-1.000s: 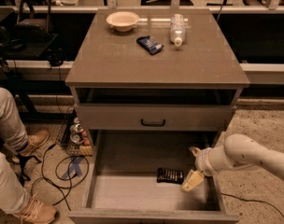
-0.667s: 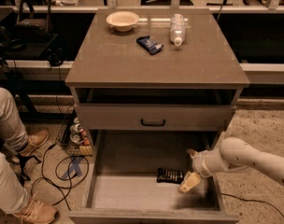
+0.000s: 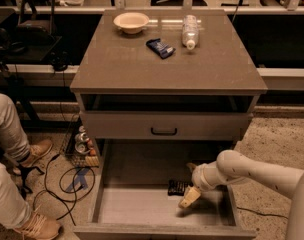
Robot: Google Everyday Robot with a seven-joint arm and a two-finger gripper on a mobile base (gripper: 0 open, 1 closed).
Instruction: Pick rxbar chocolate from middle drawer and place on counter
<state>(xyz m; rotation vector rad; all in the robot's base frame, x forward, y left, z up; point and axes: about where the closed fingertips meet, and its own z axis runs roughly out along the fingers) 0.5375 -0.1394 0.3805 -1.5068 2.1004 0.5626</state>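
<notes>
The rxbar chocolate (image 3: 176, 187), a small dark bar, lies flat on the pale floor of the pulled-out middle drawer (image 3: 137, 209), right of centre. My gripper (image 3: 190, 182) is inside the drawer at the bar's right end. It is open, with one fingertip (image 3: 189, 197) in front of the bar and the other behind it. The white arm reaches in from the right over the drawer's side wall. The counter (image 3: 167, 69) is the grey-brown top slab above.
On the counter stand a pale bowl (image 3: 131, 21), a blue wrapped packet (image 3: 160, 47) and a lying plastic bottle (image 3: 190, 30). The upper drawer front with its black handle (image 3: 163, 131) is shut. A person's legs and shoes (image 3: 12, 149) and cables (image 3: 67, 179) are at the left.
My gripper has moved a little left and deeper into the drawer, up to the bar's right end. The bar has not moved.
</notes>
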